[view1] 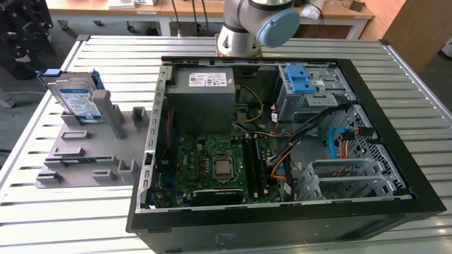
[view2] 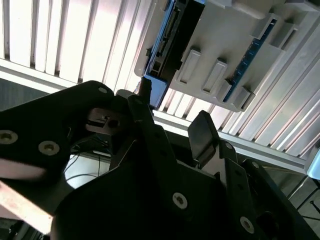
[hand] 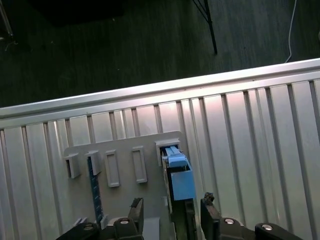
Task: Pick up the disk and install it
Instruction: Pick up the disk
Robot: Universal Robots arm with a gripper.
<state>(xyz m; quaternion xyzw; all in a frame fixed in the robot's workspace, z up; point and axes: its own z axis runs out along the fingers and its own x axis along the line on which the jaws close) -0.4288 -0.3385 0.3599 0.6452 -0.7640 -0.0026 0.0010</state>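
Exterior view first: the flat rectangular silver metal hard disk (view1: 76, 100), marked by a blue-and-white label and framed by a thin blue plastic bracket, is seen standing on edge and tilted slightly back. It is seated in a slot at the far end of a grey plastic fixture (view1: 84, 153). The fixture is laid on a slatted silver metal table (view1: 63, 222), on the exterior view's left, just beside an open black computer tower case (view1: 282, 225) that is laid on its side. The disk is found outside the case, not yet installed.

In the first wrist view the disk (hand: 179, 172) is seen edge-on, with the blue bracket end turned toward the camera. The black gripper (hand: 171, 206) is placed above it. Its two fingertips (hand: 207, 202) are spread apart, wider than the disk is thick, one to each side of the disk's edge, and nothing is clamped between them. In the second wrist view the dark edge of the disk (view2: 170, 40) is seen beyond the gripper (view2: 174, 110), near its fingers; contact cannot be told.

Inside the case, a green motherboard (view1: 219, 164) is mounted on the floor, a grey power-supply box (view1: 205, 92) with a white sticker is fitted at the far side, and bright blue plastic latch tabs (view1: 300, 79) are seen on the metal drive cage. A grey robot arm (view1: 251, 24) with a pale blue cap is seen behind the case.
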